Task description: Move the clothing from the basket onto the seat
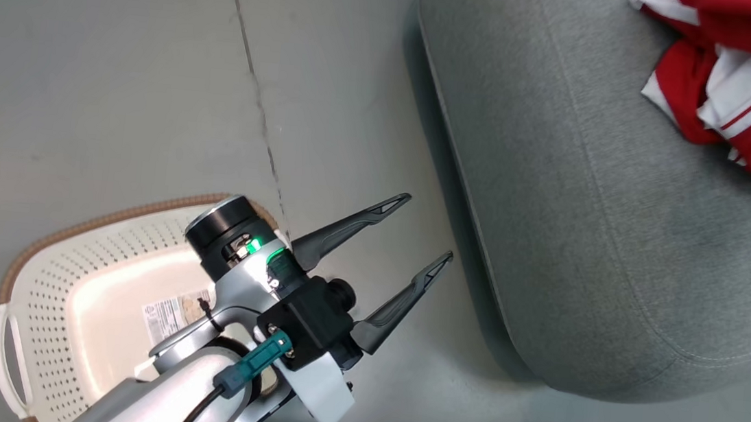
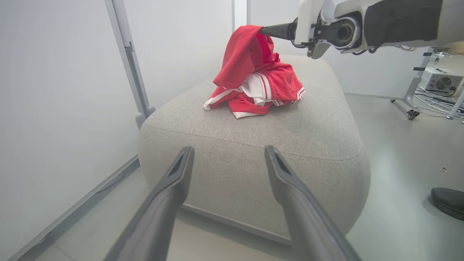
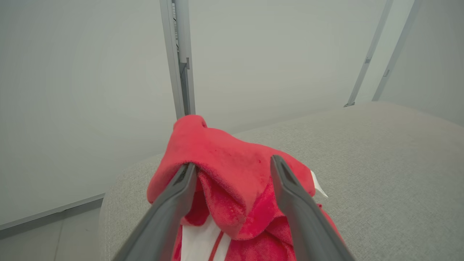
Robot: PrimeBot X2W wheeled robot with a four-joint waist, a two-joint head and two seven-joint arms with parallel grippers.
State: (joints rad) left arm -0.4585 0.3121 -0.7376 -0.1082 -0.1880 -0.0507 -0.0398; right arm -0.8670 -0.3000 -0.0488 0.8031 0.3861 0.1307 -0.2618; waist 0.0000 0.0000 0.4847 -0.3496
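Note:
The red clothing [image 2: 253, 83] with white stripes lies heaped on top of the grey seat [image 2: 253, 152]; the head view has it at the top right [image 1: 746, 81] on the seat [image 1: 596, 211]. My right gripper [image 3: 232, 164] is open above the heap, and a fold of red fabric [image 3: 217, 152] drapes over its fingers and hangs from one fingertip [image 2: 266, 30]. The white basket [image 1: 44, 289] with a brown rim stands on the floor at lower left, holding no clothing. My left gripper [image 1: 420, 231] hovers open and empty between basket and seat, pointing at the seat's side [image 2: 229, 150].
A paper label [image 1: 165, 315] lies on the basket's bottom. A floor seam [image 1: 255, 96] runs past the basket. A metal post [image 2: 127, 54] and white wall panels stand behind the seat. A dark shoe [image 2: 447, 203], a white box unit [image 2: 442, 79] and cables are on the right.

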